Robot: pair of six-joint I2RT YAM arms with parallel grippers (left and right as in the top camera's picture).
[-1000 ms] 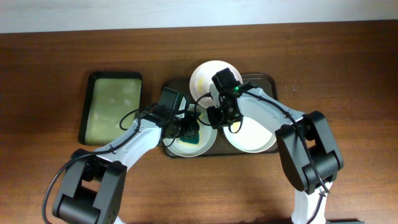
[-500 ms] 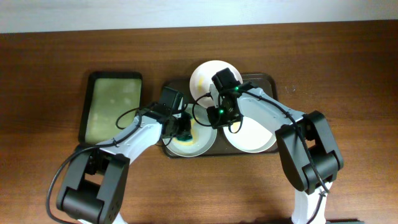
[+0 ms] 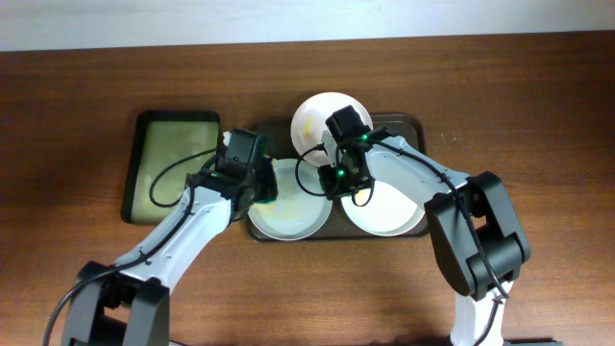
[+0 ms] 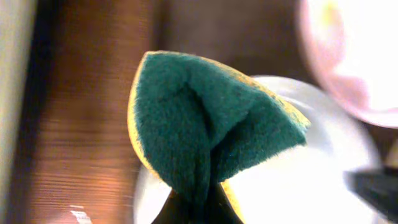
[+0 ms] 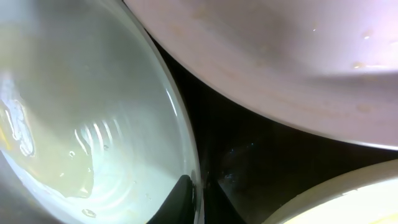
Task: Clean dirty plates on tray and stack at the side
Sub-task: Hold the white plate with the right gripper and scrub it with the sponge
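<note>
The dark brown tray (image 3: pixel 408 123) holds three pale plates. My left gripper (image 3: pixel 261 185) hangs over the left rim of the front-left plate (image 3: pixel 288 213), shut on a green and yellow sponge (image 4: pixel 205 124) that folds up between its jaws (image 4: pixel 202 208). My right gripper (image 3: pixel 334 185) is shut on that same plate's right rim; the right wrist view shows the thin rim pinched between the fingertips (image 5: pixel 199 199), with wet smears on the plate (image 5: pixel 87 124). The back plate (image 3: pixel 322 117) and front-right plate (image 3: pixel 389 211) lie beside it.
A smaller black tray (image 3: pixel 132 183) with a yellow-green inside lies on the brown wooden table, left of the brown tray. Both arms reach in from the front edge and stay apart, the left over the brown tray's left edge and the right near its middle.
My left gripper closed on the sponge on the front-left plate, then lifted it up and left to the plate's rim. The right gripper stayed on the plate's rim.
</note>
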